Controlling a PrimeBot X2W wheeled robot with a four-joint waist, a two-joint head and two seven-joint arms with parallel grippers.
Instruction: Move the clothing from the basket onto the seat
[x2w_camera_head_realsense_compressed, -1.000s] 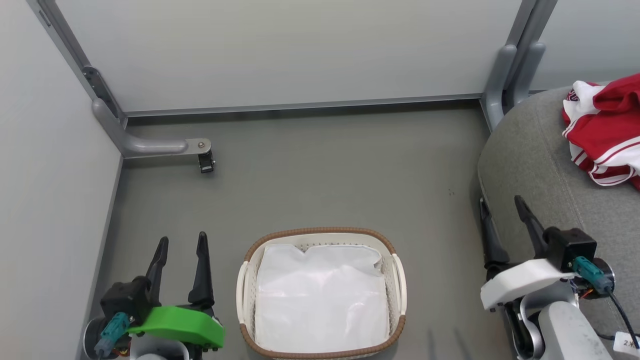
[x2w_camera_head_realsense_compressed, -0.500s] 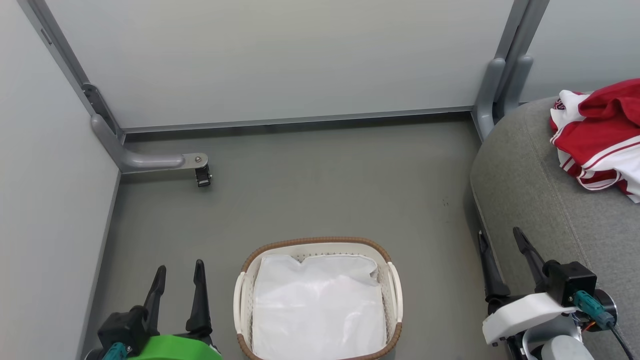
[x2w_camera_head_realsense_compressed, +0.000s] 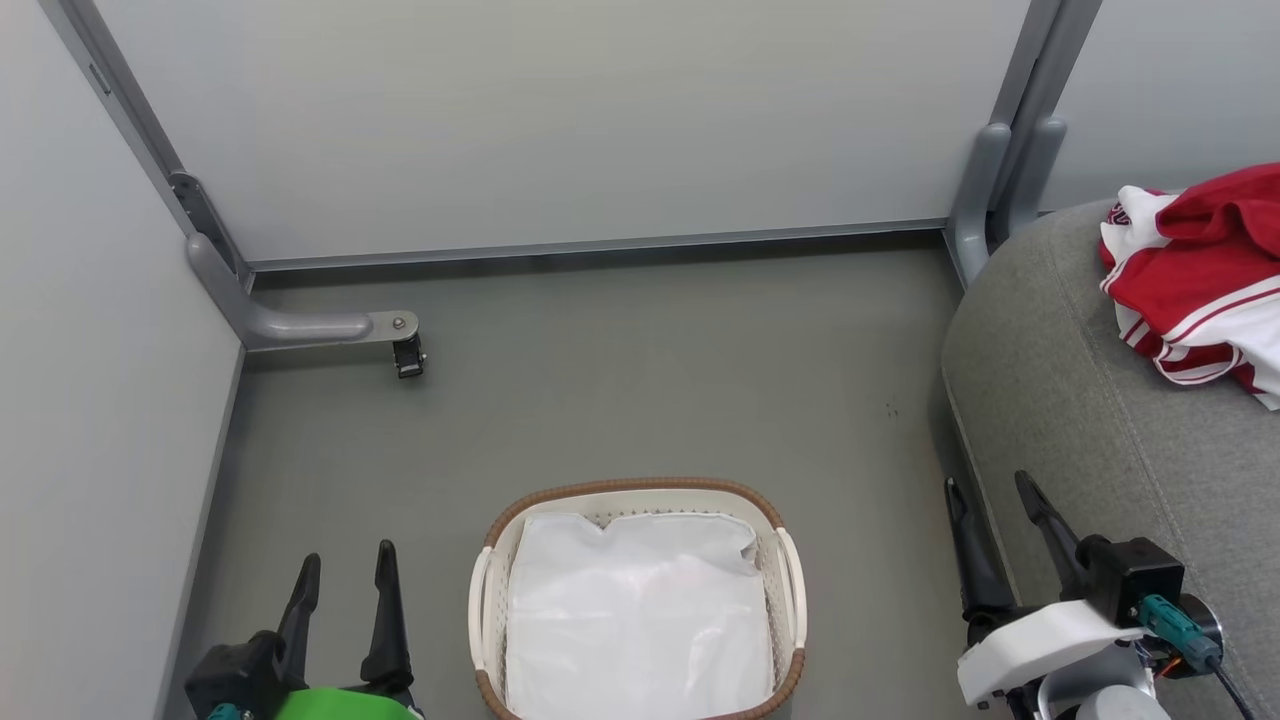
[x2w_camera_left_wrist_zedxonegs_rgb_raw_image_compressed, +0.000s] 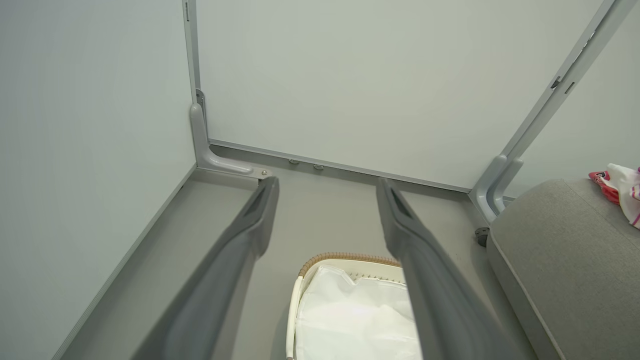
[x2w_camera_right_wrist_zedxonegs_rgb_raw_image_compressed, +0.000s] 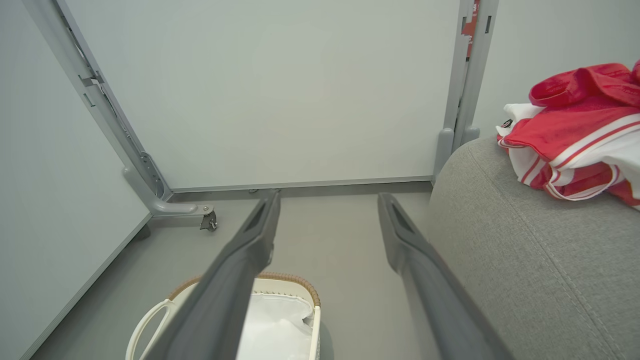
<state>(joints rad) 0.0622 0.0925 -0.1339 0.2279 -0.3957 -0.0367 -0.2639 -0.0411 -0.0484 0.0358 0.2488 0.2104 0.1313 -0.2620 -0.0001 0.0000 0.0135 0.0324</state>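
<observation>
- My left gripper (x2w_camera_head_realsense_compressed: 348, 555) sits at the lower left of the head view with its two dark fingers spread wide and nothing gripped. It is above the grey floor (x2w_camera_head_realsense_compressed: 650, 380), just to the left of the basket (x2w_camera_head_realsense_compressed: 640, 487).
- My right gripper (x2w_camera_head_realsense_compressed: 988, 482) is at the lower right, also wide apart and gripping nothing. In the head view its fingers lie over the near left edge of the seat (x2w_camera_head_realsense_compressed: 1080, 420), one over the floor beside it and the other over the grey fabric.
- The clothing (x2w_camera_head_realsense_compressed: 1200, 280) lies on the seat, at its far part by the right edge of the head view, well apart from both of my grippers and from the basket.
- It is a crumpled heap, not spread flat. Bright red fabric is folded over itself, with a broad white panel showing beneath.
- Thin red and white stripes run along its lower edges, and white trim curls at the left end.
- In my right wrist view a red band bunches up on top of the heap, and a small dark mark sits on the white part at its left end. I cannot read what that mark is.
- The seat is grey woven fabric with a rounded edge and a stitched seam running along it.
- The basket stands on the floor between my two grippers. It is oval and white with a perforated wall, a brown woven-look rim and white side handles.
- A white cloth liner (x2w_camera_head_realsense_compressed: 640, 620) lies across the inside of the basket, slightly rumpled.
</observation>
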